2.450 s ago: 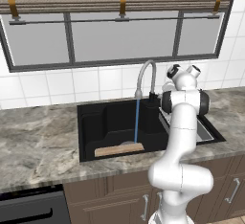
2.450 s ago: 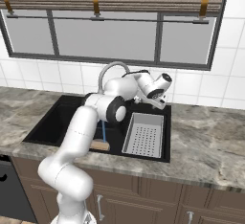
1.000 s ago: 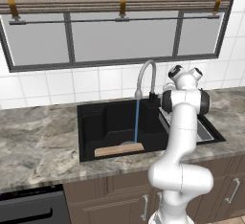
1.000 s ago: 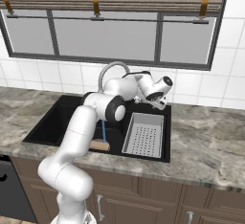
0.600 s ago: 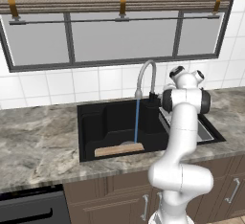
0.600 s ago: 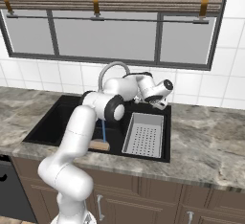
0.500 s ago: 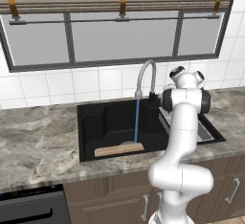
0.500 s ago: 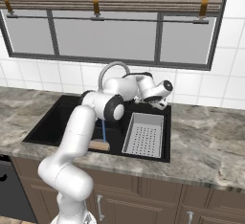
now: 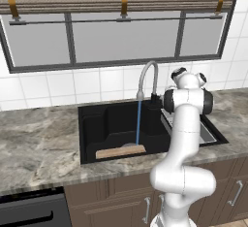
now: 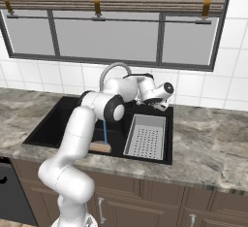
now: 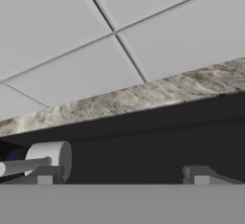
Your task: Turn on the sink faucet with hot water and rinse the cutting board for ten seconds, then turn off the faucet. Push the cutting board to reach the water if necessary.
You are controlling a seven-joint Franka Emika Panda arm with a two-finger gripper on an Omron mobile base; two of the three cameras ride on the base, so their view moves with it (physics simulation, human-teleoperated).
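Cutting board (image 9: 120, 151) in sink (image 9: 97, 124) — left part hidden behind the arm in the right view.

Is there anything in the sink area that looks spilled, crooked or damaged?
Nothing stands out. The water falls straight from the faucet onto the right end of the cutting board, which lies flat at the front of the sink. The open end effector is by the faucet base.
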